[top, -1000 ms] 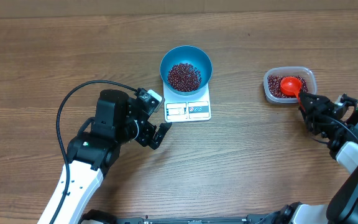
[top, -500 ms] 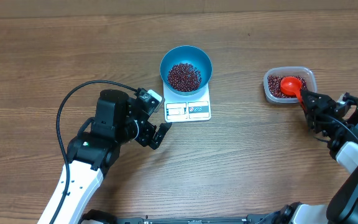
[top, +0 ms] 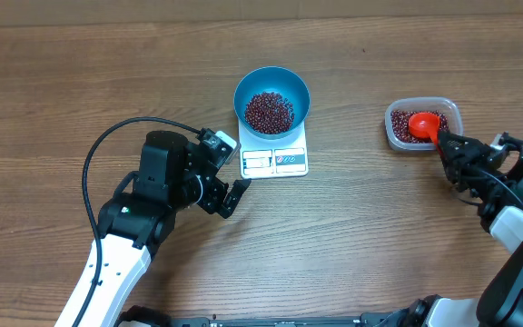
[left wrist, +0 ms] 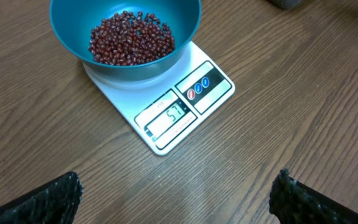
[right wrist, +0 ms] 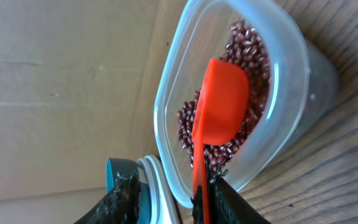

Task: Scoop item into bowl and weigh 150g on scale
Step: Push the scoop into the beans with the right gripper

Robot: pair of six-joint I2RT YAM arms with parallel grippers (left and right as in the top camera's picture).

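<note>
Beans (top: 270,111) in the bowl (top: 271,76) on the scale (top: 275,162); scoop (top: 422,124) lying in the container (top: 455,111).
Overhead: bowl and scale stand mid-bench, toward the far edge; the clear container lies near the right edge, with the right gripper (top: 450,153) at the red scoop's handle. Left wrist: the left gripper (left wrist: 179,199) is spread wide, empty, near the scale's display edge. Right wrist: the fingers stand apart with the handle between them, lying against one finger and clear of the other, so not pinched.
</note>
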